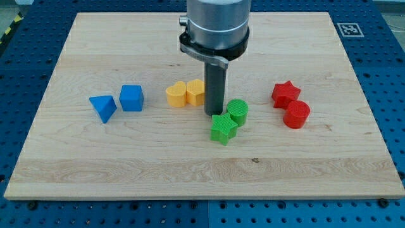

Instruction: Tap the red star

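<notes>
Right of my tip [214, 113], red star [285, 94].

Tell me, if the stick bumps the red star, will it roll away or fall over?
Probably neither. The red star lies low and flat on the wooden board, so it should slide, not tip. Its points make rolling unlikely, though it may spin. It looks like small ridged plastic, so likely light. It may nudge the red round block beside it. My tip is by the green blocks.

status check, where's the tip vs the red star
My tip down beside green star and green cylinder. Red star off to the view's right, untouched, red cylinder against it. Green cylinder partly between.
</notes>
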`<state>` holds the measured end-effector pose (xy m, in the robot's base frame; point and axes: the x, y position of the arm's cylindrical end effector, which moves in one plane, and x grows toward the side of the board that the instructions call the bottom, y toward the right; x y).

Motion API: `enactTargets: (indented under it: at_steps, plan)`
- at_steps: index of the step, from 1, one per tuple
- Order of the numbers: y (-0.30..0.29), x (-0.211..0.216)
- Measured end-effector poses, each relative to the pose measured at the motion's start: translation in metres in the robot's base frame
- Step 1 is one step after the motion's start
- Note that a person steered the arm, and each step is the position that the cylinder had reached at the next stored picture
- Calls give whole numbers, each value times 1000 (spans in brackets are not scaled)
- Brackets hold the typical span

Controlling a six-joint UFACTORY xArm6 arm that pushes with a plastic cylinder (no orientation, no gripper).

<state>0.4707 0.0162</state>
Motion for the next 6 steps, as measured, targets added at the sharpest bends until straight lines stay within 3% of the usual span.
enactTargets:
  at_steps: [2, 5, 6]
  plan:
    - [3, -45]
    - [89, -28]
    - [102, -39]
